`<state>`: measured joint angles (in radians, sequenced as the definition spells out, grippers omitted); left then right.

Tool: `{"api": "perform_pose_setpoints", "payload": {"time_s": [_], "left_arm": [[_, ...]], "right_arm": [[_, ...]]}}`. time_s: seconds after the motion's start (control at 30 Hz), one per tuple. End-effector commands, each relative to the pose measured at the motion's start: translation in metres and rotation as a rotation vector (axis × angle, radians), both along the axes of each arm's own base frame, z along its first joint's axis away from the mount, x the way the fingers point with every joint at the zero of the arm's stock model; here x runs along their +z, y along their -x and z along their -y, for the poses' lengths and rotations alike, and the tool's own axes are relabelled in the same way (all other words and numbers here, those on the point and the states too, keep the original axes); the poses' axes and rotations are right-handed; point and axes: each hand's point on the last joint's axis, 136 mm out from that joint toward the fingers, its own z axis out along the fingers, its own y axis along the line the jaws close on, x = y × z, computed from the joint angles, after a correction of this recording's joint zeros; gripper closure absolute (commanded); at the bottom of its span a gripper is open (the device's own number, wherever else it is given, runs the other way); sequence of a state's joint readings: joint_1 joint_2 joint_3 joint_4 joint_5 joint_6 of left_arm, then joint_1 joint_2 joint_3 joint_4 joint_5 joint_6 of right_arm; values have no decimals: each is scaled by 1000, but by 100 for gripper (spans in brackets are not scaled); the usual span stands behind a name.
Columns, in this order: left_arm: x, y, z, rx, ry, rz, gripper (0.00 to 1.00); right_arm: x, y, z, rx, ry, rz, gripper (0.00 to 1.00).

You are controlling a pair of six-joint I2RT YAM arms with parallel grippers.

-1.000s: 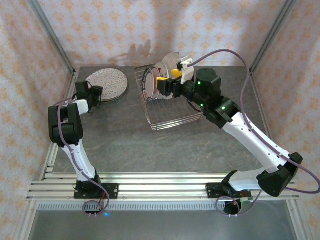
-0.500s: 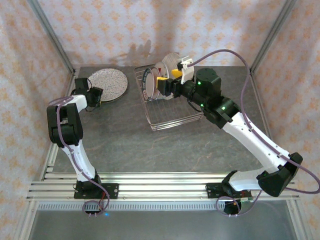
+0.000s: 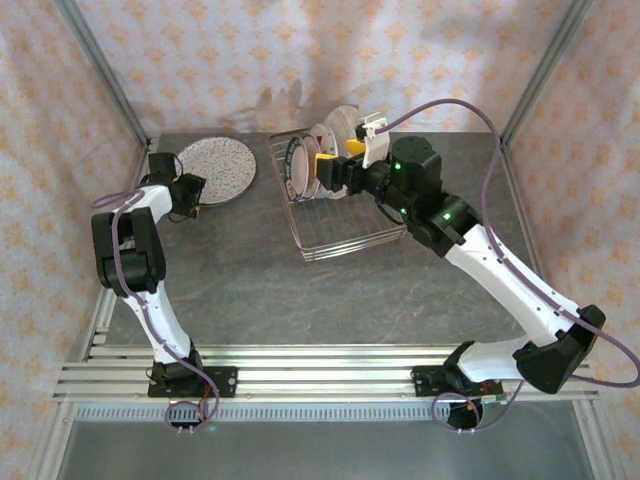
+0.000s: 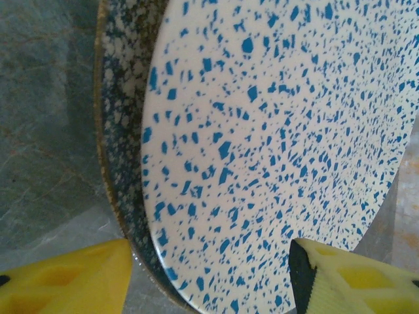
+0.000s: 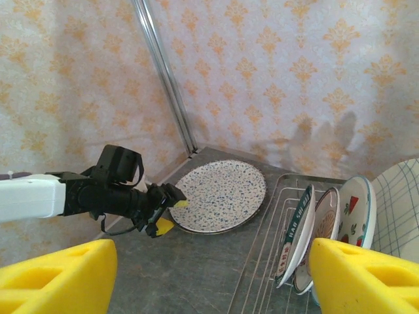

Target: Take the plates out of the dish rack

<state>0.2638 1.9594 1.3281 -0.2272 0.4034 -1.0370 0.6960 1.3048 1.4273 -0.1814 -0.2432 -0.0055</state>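
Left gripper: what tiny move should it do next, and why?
Probably pull the left gripper back, away from the blue-speckled plate. That plate lies flat on a darker speckled plate on the table, and the yellow fingers stand apart at its rim, not pinching it, so the drop-off looks done.

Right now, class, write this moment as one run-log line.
left fingers: open, astride blue-speckled plate | right fingers: open above dish rack | plates: upright in rack
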Motion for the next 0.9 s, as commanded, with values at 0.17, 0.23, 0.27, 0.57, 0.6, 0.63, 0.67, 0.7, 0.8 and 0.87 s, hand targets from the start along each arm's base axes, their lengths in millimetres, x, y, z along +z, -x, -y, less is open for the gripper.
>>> {"api": "perform_pose_setpoints", "payload": {"time_s": [0.17, 0.23, 0.27, 0.57, 0.6, 0.63, 0.67, 0.7, 0.8, 0.87], "left_arm": [[41, 15, -12, 23, -83, 4, 30], [57, 17, -8, 19, -105, 22, 28], [65, 18, -6, 18, -115, 35, 27], [190, 25, 73, -78, -249, 313, 21], [204, 29, 87, -106, -265, 351, 21], [217, 33, 102, -135, -280, 386, 20], [229, 38, 116, -168, -293, 418, 20], [239, 44, 130, -199, -301, 451, 20], [266, 67, 171, -299, -336, 548, 20], [279, 87, 198, -365, -353, 620, 19]], "right_arm": [[20, -16, 36, -227, 30, 6, 25], [17, -26, 52, -343, 63, -4, 25], [18, -30, 60, -394, 73, -8, 25], [-14, -89, 115, -654, 80, -328, 27], [-20, -95, 114, -647, 94, -356, 27], [-28, -101, 111, -628, 112, -387, 27], [-32, -107, 108, -609, 121, -410, 27], [-37, -113, 105, -593, 130, -426, 27], [-51, -132, 99, -524, 117, -486, 29], [-64, -146, 98, -486, 88, -533, 32]]}}
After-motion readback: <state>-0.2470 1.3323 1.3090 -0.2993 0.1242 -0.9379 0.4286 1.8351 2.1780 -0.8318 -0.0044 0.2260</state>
